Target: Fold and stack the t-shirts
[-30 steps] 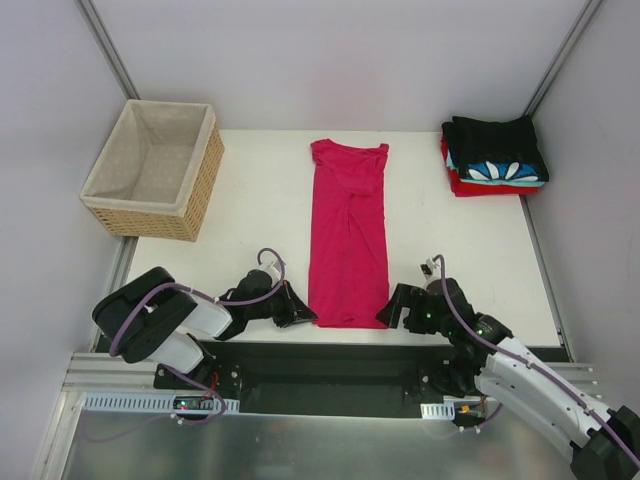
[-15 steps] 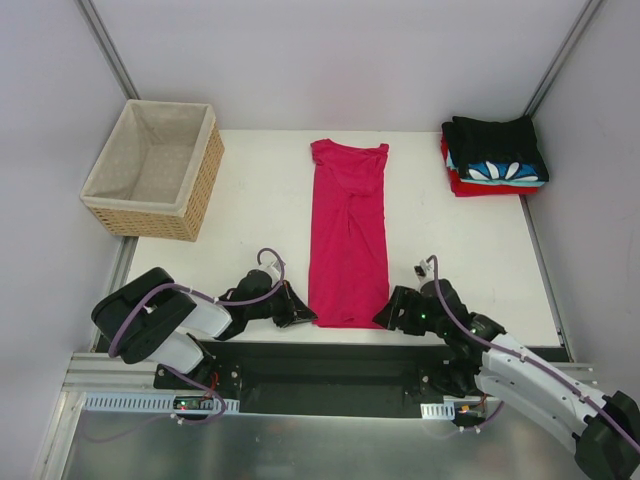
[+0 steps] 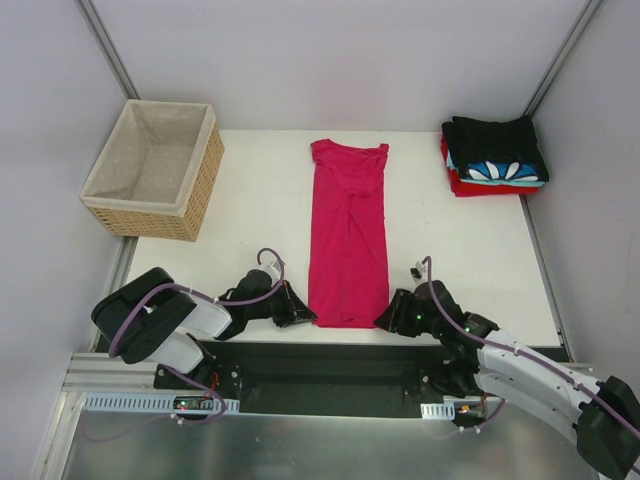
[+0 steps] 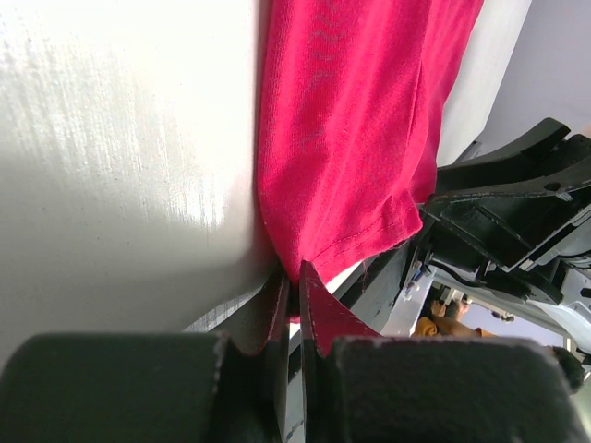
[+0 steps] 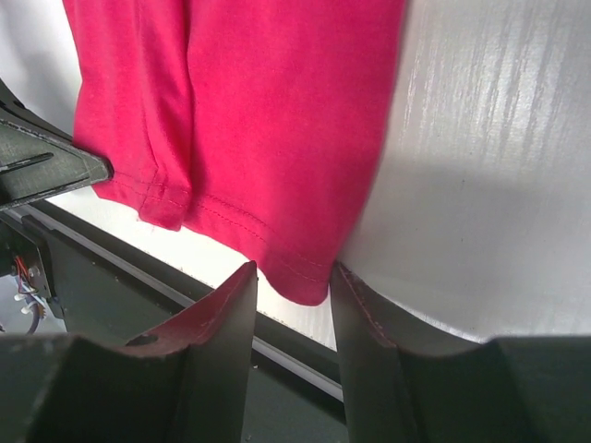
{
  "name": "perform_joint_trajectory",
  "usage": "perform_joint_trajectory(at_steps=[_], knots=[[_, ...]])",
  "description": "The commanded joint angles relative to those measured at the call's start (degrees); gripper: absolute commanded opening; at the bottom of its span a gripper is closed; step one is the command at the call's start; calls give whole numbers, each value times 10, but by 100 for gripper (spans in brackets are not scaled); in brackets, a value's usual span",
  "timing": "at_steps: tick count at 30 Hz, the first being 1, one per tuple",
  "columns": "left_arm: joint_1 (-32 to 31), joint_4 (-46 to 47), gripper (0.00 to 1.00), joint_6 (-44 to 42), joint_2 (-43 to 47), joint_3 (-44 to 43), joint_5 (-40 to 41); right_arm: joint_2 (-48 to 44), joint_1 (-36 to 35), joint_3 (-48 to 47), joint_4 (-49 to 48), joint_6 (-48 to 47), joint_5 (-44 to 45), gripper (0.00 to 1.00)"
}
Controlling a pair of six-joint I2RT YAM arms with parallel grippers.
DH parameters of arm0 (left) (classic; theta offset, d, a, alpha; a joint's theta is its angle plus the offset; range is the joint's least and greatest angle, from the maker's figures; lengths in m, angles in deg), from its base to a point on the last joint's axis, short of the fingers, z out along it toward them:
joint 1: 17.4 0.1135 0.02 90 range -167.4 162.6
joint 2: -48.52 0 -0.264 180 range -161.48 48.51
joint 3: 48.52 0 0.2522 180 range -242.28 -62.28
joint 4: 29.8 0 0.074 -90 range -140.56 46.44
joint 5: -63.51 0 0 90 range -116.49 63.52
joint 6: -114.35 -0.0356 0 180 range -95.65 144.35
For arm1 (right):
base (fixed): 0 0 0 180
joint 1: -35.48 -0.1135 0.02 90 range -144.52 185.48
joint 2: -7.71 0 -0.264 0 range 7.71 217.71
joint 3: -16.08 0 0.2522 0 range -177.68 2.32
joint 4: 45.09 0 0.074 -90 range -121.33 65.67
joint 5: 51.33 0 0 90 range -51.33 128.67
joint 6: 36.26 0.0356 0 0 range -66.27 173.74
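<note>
Over the last second the right pincer (image 5: 291, 272) has narrowed from wide open to half-way and its wrist has sunk lower toward the near edge of the counter (image 3: 260, 200). The left pincer (image 4: 291, 277) has not moved. The tee (image 3: 348, 235) lies as it did.

The right pincer's two fingers (image 5: 231, 305) straddle the near right corner of the tee's hem. In the right wrist view that corner sits between them with a gap showing on the left side, so the cloth is framed but not yet pinched. The left pincer is closed tight on the near left corner of the hem, and the cloth bunches into a small peak where the fingers (image 4: 314, 305) meet. From above, the two pincers (image 3: 305, 318) (image 3: 385, 318) sit at opposite ends of the hem and face one another across it.

The crimson-pink tee is folded into a long narrow strip in the middle of the counter. Its long axis runs from the near edge straight to the far edge. The hem is at the near end, just at the counter's edge, and the neckline points away from the arms. A diagonal crease runs down its upper half.

Well apart at the far right corner is a stack of folded shirts (image 3: 495, 155), black on top, a blue-white pattern beneath and red at the bottom. A wicker basket (image 3: 195, 190) with pale lining stands at the far left.
</note>
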Motion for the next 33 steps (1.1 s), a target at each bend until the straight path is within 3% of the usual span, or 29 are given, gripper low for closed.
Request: perform_joint_trajectory(at_steps=[1,10,17,27,33], knots=[[7,-85,0,-34,-6,23,29,16,-6,17,56,2,20,40],[9,-85,0,-33,-2,26,30,21,-8,14,55,4,26,25],[9,-86,0,-34,4,29,30,37,-11,10,52,4,28,1],[9,-141,0,-55,54,6,25,42,-18,-45,78,-27,45,1],[9,-277,0,-97,142,-64,34,25,-18,-97,123,-50,52,1]])
